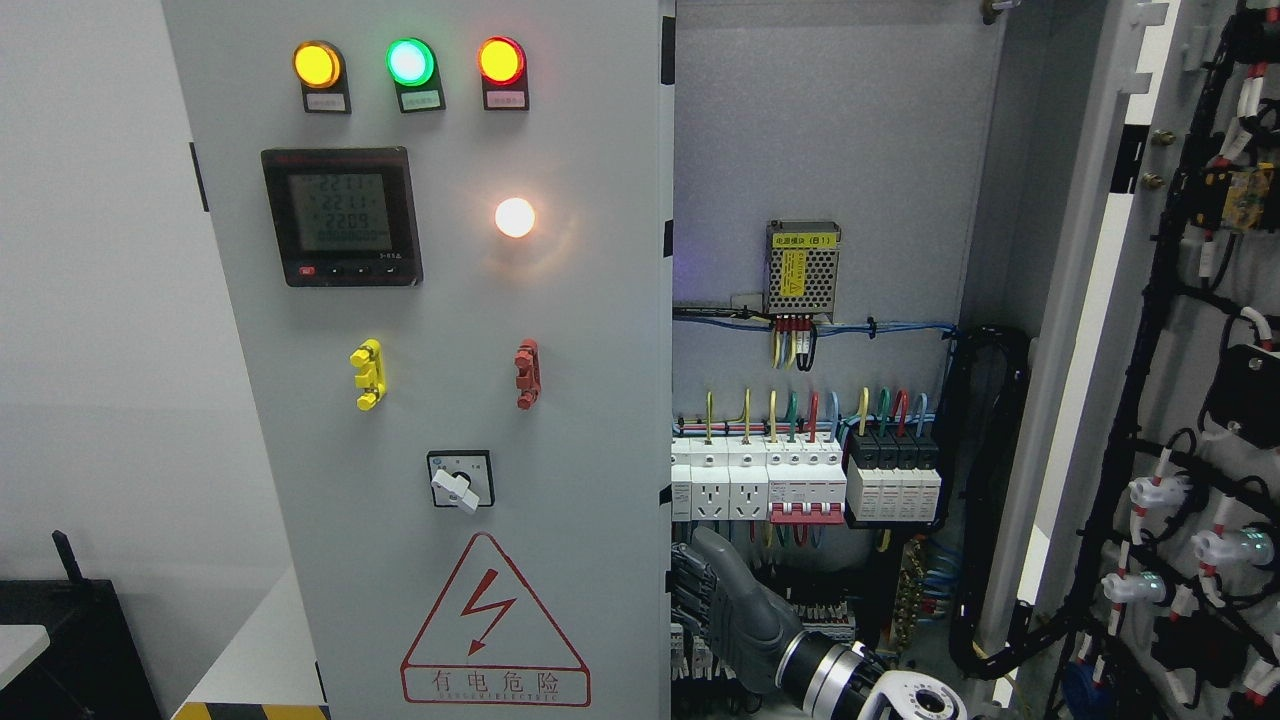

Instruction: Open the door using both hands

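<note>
A dark grey, matte robot hand point(735, 615) with a smooth, rounded back is seen, its segmented fingers point(685, 590) ribbed with darker joints. Behind it, a wrist of polished silver rings separated by black bands point(825, 675) is shown. A white, glossy forearm housing point(915, 700) with a round, dark recess is attached beyond the wrist.

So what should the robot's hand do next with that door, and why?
Probably pull the left door outward by its edge. The right hand has its fingers curled at that closed door's inner edge, while the right door already stands swung open, showing the wiring inside. The left hand isn't in view.
</note>
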